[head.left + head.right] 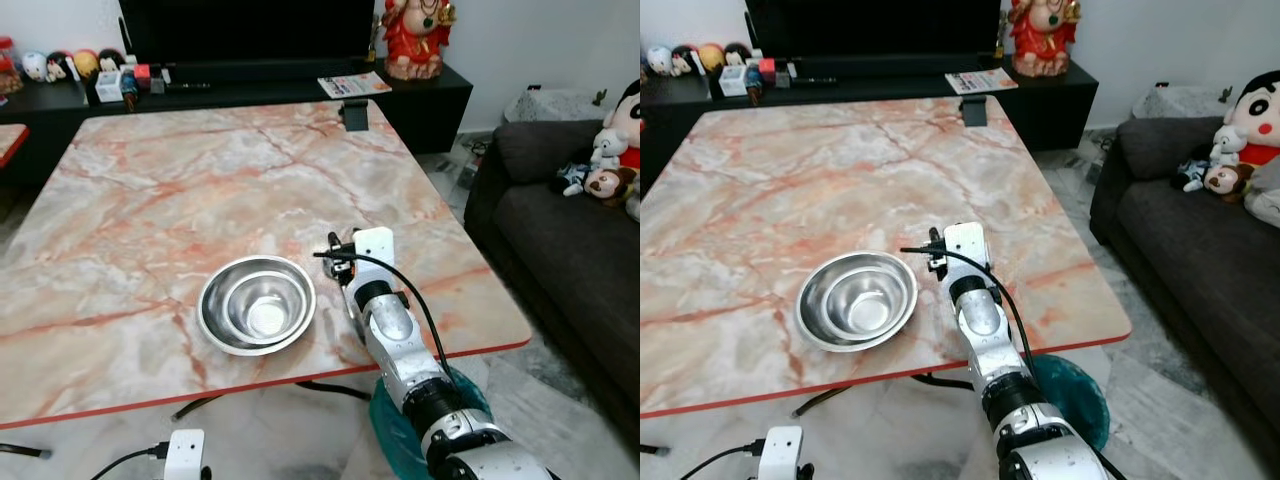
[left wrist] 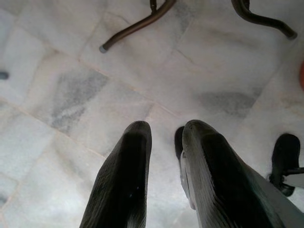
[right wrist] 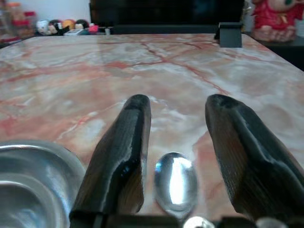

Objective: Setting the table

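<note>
Head cam first: the marble surface (image 1: 150,200) has a pair of nested steel bowls (image 1: 256,304) sitting near its front edge, with the right gripper (image 1: 335,252) reaching in just beside them on the robot's right. From up here I can't make out the fingers properly because the wrist housing covers them. The other eye has the same layout, nothing new, down to the teal bin (image 1: 1072,395) on the floor under the front corner. The far end of the surface carries only a small dark stand (image 1: 354,113).

The left wrist cam points down at the tiled floor (image 2: 61,95). The left gripper (image 2: 164,142) hangs idle there, fingers close together with only a thin gap and nothing between them.

The right wrist cam is the useful one: a spoon (image 3: 175,183) lies on the marble between the two fingers (image 3: 121,156), bowl end pointing away from the wrist. They stand apart on either side of it and don't look like they're squeezing it. The rim of the bowls sits right next to it.

Progress-wise I'd say it's early: bowls and spoon are down, but no plates, cups or second place that I can see, so most of the setting is left.
</note>
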Controlling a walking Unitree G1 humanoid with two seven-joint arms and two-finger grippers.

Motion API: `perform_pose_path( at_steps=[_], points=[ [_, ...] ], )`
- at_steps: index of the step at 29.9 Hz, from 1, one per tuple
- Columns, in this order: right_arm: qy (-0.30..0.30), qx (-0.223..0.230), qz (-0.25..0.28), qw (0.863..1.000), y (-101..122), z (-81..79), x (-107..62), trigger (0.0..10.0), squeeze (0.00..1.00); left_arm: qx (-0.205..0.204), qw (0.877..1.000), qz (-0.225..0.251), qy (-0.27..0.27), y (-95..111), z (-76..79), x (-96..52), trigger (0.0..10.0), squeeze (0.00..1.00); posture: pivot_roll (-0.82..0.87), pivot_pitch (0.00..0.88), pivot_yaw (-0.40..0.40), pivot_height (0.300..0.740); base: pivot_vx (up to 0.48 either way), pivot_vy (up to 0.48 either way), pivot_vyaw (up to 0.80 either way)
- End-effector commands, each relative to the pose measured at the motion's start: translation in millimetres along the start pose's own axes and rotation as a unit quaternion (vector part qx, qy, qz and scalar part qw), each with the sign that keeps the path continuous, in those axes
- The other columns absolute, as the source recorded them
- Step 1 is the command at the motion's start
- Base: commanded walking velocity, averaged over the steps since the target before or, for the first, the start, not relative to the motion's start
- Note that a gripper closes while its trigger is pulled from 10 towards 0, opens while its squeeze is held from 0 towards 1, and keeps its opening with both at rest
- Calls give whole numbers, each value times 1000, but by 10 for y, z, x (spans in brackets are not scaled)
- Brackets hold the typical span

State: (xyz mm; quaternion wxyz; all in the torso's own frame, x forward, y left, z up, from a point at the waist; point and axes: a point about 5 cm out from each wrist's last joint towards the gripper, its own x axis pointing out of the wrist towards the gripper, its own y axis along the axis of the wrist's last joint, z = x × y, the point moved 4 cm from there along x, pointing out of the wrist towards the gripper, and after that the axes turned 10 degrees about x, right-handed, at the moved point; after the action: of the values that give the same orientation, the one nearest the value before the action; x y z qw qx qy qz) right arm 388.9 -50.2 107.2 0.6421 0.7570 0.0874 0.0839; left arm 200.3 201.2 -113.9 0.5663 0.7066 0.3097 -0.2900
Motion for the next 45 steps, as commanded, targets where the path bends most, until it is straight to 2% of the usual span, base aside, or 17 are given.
perform_pose_path(
  at_steps=[1, 10, 15, 26, 33, 45],
  points=[
    [14, 7, 11, 1000, 85, -129, 40, 10000, 0, 2, 1000, -14, -2, -74, -15, -13, 10000, 0, 19, 0, 2, 740, 0, 480, 0],
    [31, 13, 35, 999, 206, -233, 52, 10000, 0, 3, 1000, -11, -2, -52, -22, -8, 10000, 0, 23, 0, 1, 740, 0, 480, 0],
    [47, 18, 66, 997, 389, -317, 79, 10000, 0, 4, 1000, -10, -2, -48, -34, -7, 10000, 0, 25, 0, 5, 740, 0, 480, 0],
    [42, 15, 58, 997, 345, -265, 46, 10000, 0, 0, 1000, -10, 1, -44, -42, -5, 10000, 0, 27, 0, 8, 740, 0, 480, 0],
    [46, -2, 50, 998, 293, -242, 8, 10000, 0, -4, 1000, -10, 4, -43, -51, -5, 10000, 0, 33, 0, 4, 740, 0, 480, 0],
    [57, -21, 47, 997, 273, -259, -14, 10000, 0, -8, 1000, -10, 7, -47, -57, -6, 10000, 0, 38, 0, 1, 740, 0, 424, 772]
  ],
)
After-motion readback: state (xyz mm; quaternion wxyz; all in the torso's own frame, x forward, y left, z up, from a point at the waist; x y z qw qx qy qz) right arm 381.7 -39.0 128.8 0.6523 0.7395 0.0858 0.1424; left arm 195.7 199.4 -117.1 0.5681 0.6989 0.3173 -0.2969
